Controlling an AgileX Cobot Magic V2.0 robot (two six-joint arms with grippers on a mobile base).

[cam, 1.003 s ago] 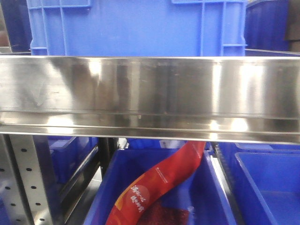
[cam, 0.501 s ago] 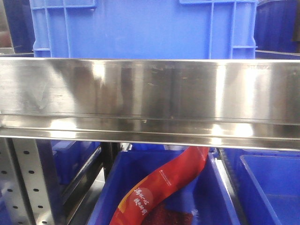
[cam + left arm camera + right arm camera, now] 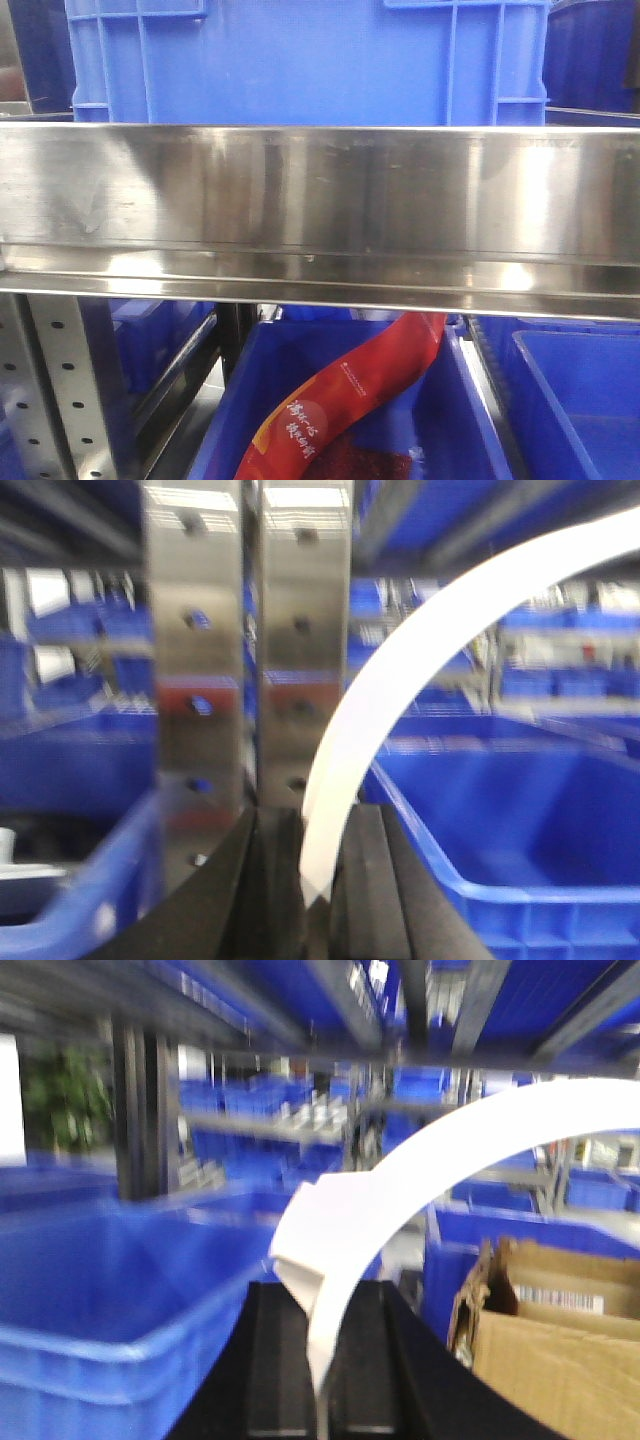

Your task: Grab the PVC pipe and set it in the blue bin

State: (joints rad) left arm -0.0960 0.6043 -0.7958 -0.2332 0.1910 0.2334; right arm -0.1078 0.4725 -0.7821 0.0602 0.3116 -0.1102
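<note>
Left hand (image 3: pixel 318 825): matte black flat fingers. Right hand (image 3: pixel 320 1300): same black fingers.

Front view: sharp and evenly lit; the steel shelf rail (image 3: pixel 320 200) carries soft vertical glare bands and bright spots along its lower lip. Both wrist views: motion-blurred, background out of focus. The PVC pipe (image 3: pixel 400 655) (image 3: pixel 430 1160) is overexposed to flat white; rectangular highlights top the steel upright (image 3: pixel 195 630)

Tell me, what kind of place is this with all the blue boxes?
Most likely a warehouse or stockroom. Shiny steel shelving holds big blue plastic bins, with more of them blurred on the shelves farther back. A cardboard box with a barcode label sits nearby.
</note>
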